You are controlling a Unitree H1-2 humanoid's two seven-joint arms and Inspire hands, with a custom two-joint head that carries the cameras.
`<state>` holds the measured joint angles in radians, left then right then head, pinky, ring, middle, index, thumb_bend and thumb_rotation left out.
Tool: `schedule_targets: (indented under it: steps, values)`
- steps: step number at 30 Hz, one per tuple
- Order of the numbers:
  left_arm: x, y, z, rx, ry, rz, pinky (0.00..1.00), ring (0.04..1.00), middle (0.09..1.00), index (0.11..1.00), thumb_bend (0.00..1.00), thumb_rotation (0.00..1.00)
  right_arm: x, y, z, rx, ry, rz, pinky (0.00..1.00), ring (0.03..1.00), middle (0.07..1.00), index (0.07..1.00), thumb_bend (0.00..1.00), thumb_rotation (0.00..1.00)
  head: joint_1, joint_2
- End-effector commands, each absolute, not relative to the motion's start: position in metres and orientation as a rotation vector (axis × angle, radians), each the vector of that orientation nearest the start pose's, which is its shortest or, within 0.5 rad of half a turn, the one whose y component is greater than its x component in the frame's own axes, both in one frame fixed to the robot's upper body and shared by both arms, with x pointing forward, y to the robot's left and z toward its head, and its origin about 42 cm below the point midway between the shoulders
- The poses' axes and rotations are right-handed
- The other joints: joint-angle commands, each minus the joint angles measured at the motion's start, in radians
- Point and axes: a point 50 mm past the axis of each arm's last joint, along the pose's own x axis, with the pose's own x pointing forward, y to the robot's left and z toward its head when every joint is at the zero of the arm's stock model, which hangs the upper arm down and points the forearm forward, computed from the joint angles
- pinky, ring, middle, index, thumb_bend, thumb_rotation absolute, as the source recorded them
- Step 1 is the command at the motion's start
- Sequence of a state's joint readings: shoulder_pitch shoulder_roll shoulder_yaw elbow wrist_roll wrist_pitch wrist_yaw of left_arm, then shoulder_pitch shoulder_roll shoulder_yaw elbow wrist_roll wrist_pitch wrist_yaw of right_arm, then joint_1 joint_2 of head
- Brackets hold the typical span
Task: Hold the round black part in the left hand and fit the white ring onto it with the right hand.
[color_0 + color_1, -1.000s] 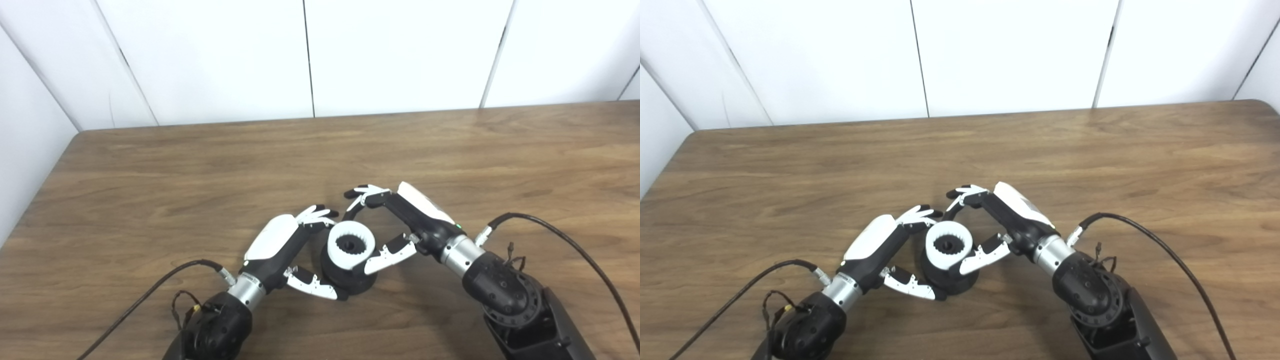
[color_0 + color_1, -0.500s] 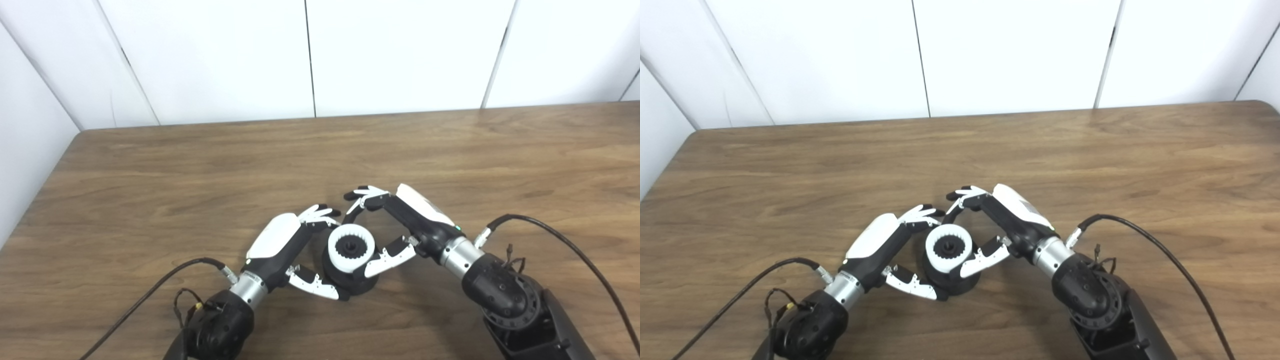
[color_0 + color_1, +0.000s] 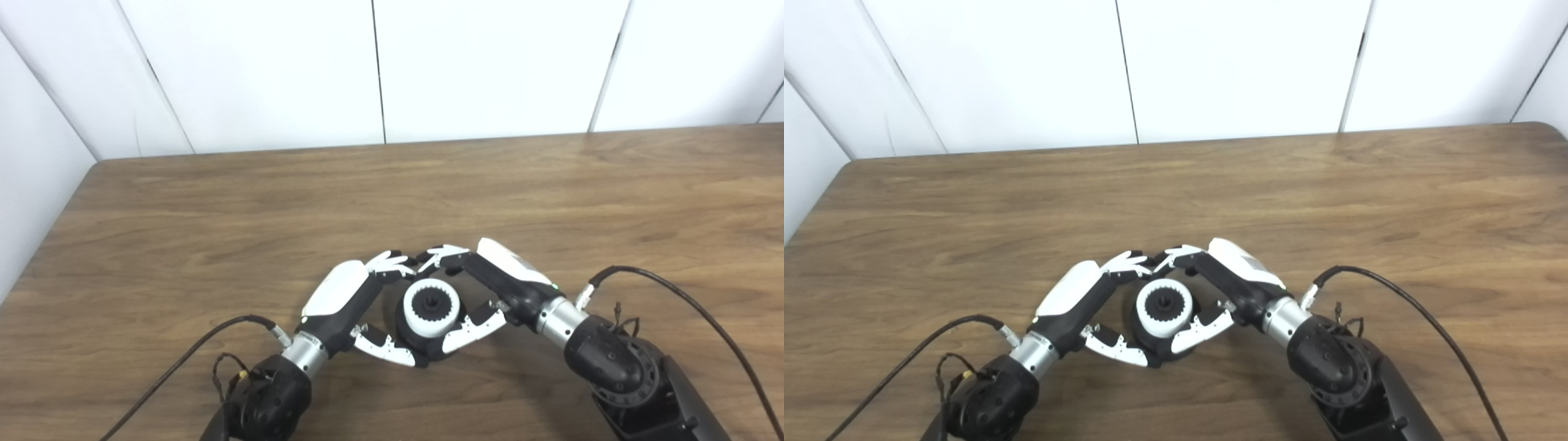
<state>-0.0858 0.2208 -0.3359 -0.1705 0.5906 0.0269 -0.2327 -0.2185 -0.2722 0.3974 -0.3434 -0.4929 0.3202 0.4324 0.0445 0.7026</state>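
Note:
The round black part stands on the wooden table near the front middle. My left hand is shut on it: its fingers curl round the far side and its thumb lies against the near base. The toothed white ring sits down over the top of the black part, with the black hub showing through its hole. My right hand is shut on the ring from the right, fingers arched over its far edge and thumb at its near right. The fingertips of the two hands almost meet behind the ring.
A black cable loops out from the left wrist, and another cable from the right wrist. White wall panels rise behind the table's far edge. The table's far right corner is rounded.
My right hand came down and slightly towards me, and the white ring sank lower over the black part. Its fingers closed in towards the left hand's fingers. The left hand barely moved.

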Motion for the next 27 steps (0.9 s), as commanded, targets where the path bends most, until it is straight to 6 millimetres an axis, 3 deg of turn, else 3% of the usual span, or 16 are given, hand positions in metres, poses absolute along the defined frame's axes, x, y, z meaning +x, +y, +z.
schedule_targets:
  steps: [1,12,27]
  values:
    - [0.29,0.174,0.15,0.818,-0.215,-0.505,0.87,0.963,0.89,0.667,0.88,0.29,0.311,-0.156,0.217,-0.808,-0.213,0.624,0.8,0.942,0.868,0.675,0.99,0.29,0.0,0.002]
    - [0.292,0.181,0.157,0.774,-0.173,-0.515,0.87,0.947,0.892,0.737,1.0,0.33,0.316,-0.164,0.22,-0.797,-0.208,0.593,0.83,0.946,0.871,0.665,1.0,0.32,0.004,0.005]
    - [0.295,0.209,0.172,0.69,-0.111,-0.508,0.87,0.932,0.938,0.946,1.0,0.33,0.325,-0.179,0.222,-0.741,-0.188,0.519,0.88,0.938,0.866,0.66,1.0,0.34,0.008,0.003]
